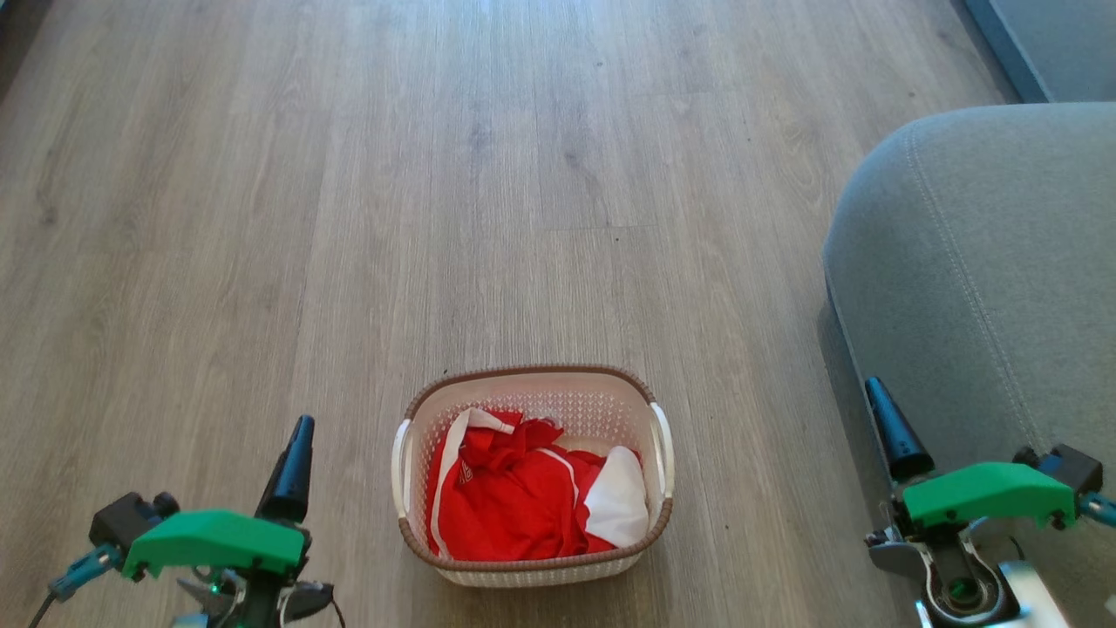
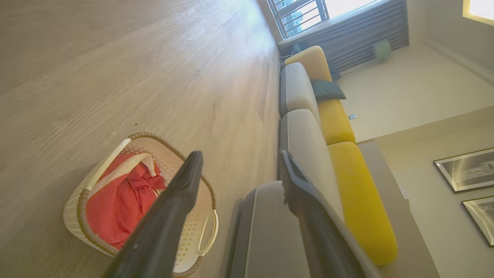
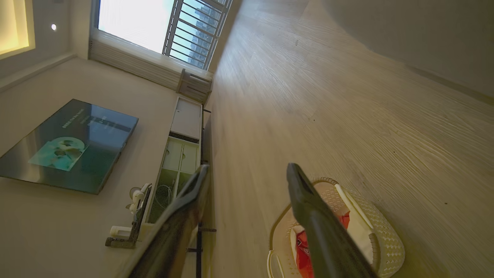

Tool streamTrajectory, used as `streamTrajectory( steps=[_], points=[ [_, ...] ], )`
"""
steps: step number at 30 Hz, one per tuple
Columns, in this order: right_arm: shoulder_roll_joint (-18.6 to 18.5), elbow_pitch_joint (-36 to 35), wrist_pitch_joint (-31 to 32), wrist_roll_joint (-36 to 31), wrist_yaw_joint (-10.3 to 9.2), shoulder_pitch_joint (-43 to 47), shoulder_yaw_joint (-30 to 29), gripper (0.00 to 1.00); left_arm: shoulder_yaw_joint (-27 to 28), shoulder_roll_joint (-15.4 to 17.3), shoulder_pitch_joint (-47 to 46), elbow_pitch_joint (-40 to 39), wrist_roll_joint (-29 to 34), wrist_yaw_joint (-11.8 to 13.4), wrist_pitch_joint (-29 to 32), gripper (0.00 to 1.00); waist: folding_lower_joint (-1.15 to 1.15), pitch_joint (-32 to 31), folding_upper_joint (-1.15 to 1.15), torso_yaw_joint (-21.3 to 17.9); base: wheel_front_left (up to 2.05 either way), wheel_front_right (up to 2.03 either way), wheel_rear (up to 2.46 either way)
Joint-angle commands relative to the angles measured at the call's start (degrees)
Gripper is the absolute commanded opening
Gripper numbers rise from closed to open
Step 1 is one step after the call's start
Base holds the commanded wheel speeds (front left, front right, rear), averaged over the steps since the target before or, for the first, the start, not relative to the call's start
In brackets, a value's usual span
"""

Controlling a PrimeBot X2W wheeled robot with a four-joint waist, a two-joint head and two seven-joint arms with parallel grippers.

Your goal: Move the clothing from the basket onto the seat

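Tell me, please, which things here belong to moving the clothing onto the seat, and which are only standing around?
For the job:
red and white garment
perforated laundry basket
grey seat cushion
left claw, open
right claw, open

Only standing around:
television
TV cabinet
yellow back cushions
dark pillow
framed pictures

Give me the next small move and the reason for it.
Probably swing the right claw inward and down over the clothing. That claw is open and empty, off to the side of the basket. The clothing lies bunched inside the basket, and the seat is on the robot's right, so this arm likely has the shorter carry.
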Motion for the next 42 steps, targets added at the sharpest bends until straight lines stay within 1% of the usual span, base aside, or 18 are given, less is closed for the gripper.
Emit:
streamTrajectory(
  steps=[1, 17, 18, 27, 42],
  points=[
    [-1.2, -1.4, -0.7, -1.8, 0.0, -4.4, 0.9, 1.0, 0.5, 1.0, -3.9, -1.2, 2.2, -0.2, -0.8, 1.0, 0.0, 0.0, 0.0, 0.0, 0.0, 0.0, 0.0],
    [-2.5, 1.6, -3.4, -12.8, 0.0, -7.4, 4.0, 1.0, 0.2, 1.5, -6.0, 1.1, 16.1, -0.2, -3.5, 1.0, 0.0, -0.1, 0.0, -0.1, 0.0, 0.0, 0.0],
    [-2.6, 2.0, -3.8, -14.0, 0.0, -7.7, 4.3, 1.0, 0.1, 1.6, -6.3, 1.3, 17.7, -0.2, -3.8, 1.0, 0.0, -0.1, 0.0, -0.2, 0.0, 0.0, 0.0],
    [-3.0, 3.1, -5.3, -20.2, 0.0, -9.2, 5.0, 1.0, 0.0, 2.0, -7.3, 1.2, 25.1, 0.4, -5.3, 1.0, 0.0, -0.2, 0.0, -0.2, 0.0, 0.0, 0.0],
    [-3.7, 3.6, -7.7, -30.0, 0.0, -11.2, 5.3, 1.0, 0.1, 2.4, -8.7, 1.7, 35.4, 1.1, -7.7, 1.0, 0.0, -0.3, 0.0, -0.4, 0.0, 0.0, 0.0]
  ],
)
